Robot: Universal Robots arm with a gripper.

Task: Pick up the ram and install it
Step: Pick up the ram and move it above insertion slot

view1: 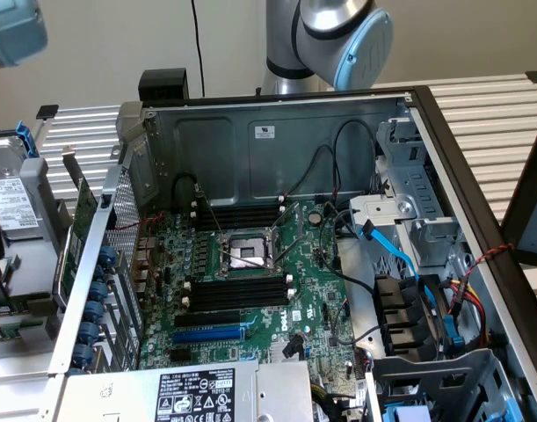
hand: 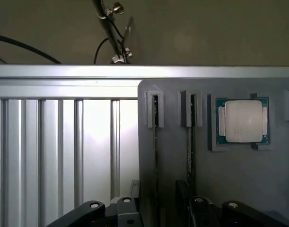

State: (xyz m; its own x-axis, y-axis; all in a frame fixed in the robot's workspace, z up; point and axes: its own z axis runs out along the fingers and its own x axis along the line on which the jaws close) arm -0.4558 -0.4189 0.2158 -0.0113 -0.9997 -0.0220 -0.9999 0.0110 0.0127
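Black memory slots (view1: 237, 293): in the exterior view they lie bare on either side of the processor socket (view1: 248, 252), so nothing has been installed yet.
Computer case (view1: 250, 145): it lies open on its side, which leaves the board reachable from above.
Cables: a blue cable (view1: 400, 255) and loose black wires crowd the board's edge on the exterior view's right, close to the slot ends.
Grey holder (hand: 182, 165): in the wrist view it rests on the slatted metal table (hand: 54, 142).
Ram (hand: 155, 142): it stands on edge in a narrow groove of the holder, its thin upper edge offered for a pinch.
Second stick (hand: 192, 142): it sits in the neighbouring groove just beside, so clearance looks tight.
Processor chip (hand: 242, 121): it lies in its own recess, apart.
End effector (hand: 158, 194): the jaws are parted and empty, and appear to straddle the ram's line.
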